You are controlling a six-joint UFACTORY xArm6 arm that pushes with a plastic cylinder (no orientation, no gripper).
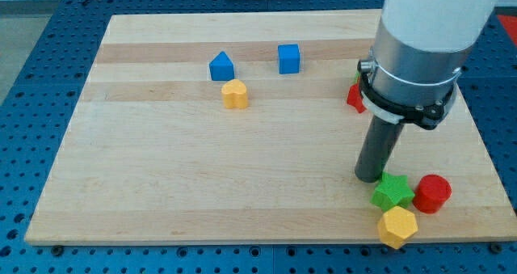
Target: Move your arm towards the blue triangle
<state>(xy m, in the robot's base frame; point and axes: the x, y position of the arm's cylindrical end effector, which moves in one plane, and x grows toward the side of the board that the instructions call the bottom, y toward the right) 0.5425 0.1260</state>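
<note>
The blue triangle point(221, 66) lies near the view's top, left of centre, on the wooden board point(202, 169). A yellow heart block point(235, 94) sits just below and right of it. A blue cube point(288, 58) lies to its right. My tip point(370, 177) rests on the board at the view's lower right, far from the blue triangle. It sits just left of and above a green star block point(393, 192).
A red cylinder point(432, 194) lies right of the green star. A yellow hexagon point(397, 226) lies below it near the board's bottom edge. A red block point(355, 98) is partly hidden behind the arm point(424, 40). A blue perforated table surrounds the board.
</note>
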